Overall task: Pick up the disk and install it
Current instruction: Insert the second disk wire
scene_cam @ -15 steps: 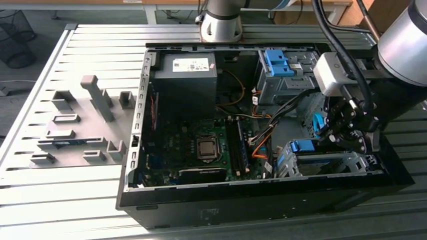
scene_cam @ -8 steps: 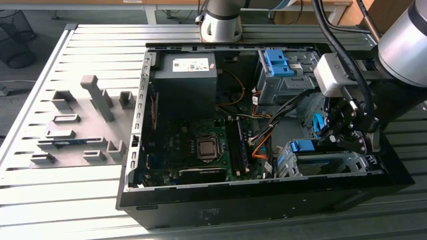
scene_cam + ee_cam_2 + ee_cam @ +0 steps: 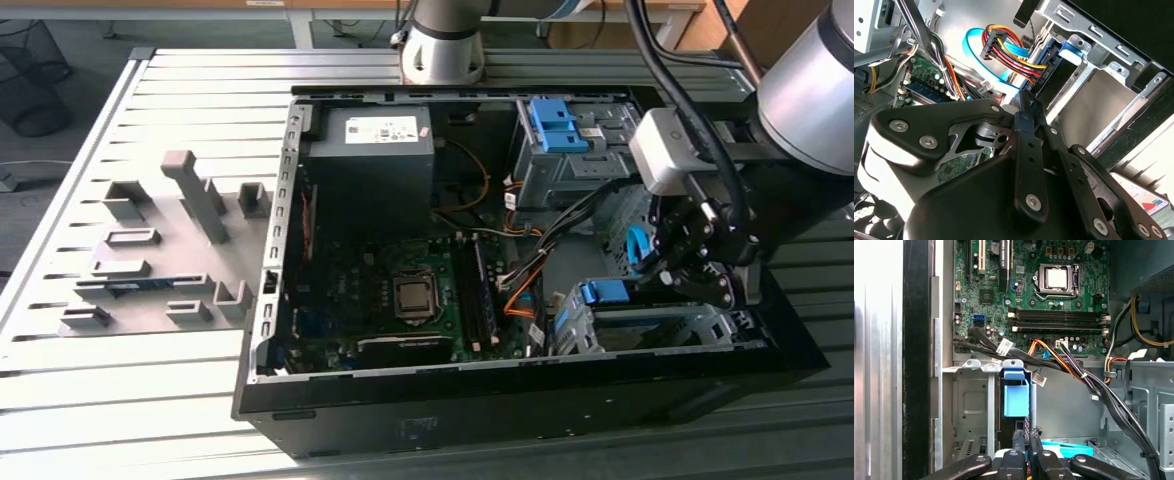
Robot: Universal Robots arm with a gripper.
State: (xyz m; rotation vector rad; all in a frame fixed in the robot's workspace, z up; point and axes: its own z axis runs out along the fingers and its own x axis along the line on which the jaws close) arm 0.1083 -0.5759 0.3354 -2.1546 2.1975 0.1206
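Quick rundown for you. There's one open computer case (image 3: 320, 420) lying on the slatted table (image 3: 134, 400), and the exterior view gives you two metal drive cages inside it. One cage sits at the case's far edge and holds a bare blue bracket (image 3: 554, 125). The other cage (image 3: 667, 325) is at the case's near corner, on the exterior view's right.

The disk (image 3: 614, 292) sits in that near-corner cage, and what you mostly see of it is the blue end of its rail sticking out. The gripper (image 3: 701, 255) hangs just beside it, inside the case. I honestly can't tell how far open it is or whether it has hold of anything.

The exterior view also shows you one power supply (image 3: 380, 130) with a white sticker at the far edge, and a group of grey fixture blocks (image 3: 174, 250) on the table at the exterior view's left.

In the first wrist view you look past the gripper (image 3: 1026, 440) at the disk's blue tab (image 3: 1016, 397) in its slot, with the motherboard (image 3: 1029, 290) and its single CPU socket (image 3: 1056, 279) beyond.

The second wrist view shows the disk (image 3: 1074, 50) edge-on in the cage, right next to one red, yellow and black cable bundle (image 3: 1009, 47) and a light blue cable (image 3: 974, 45).
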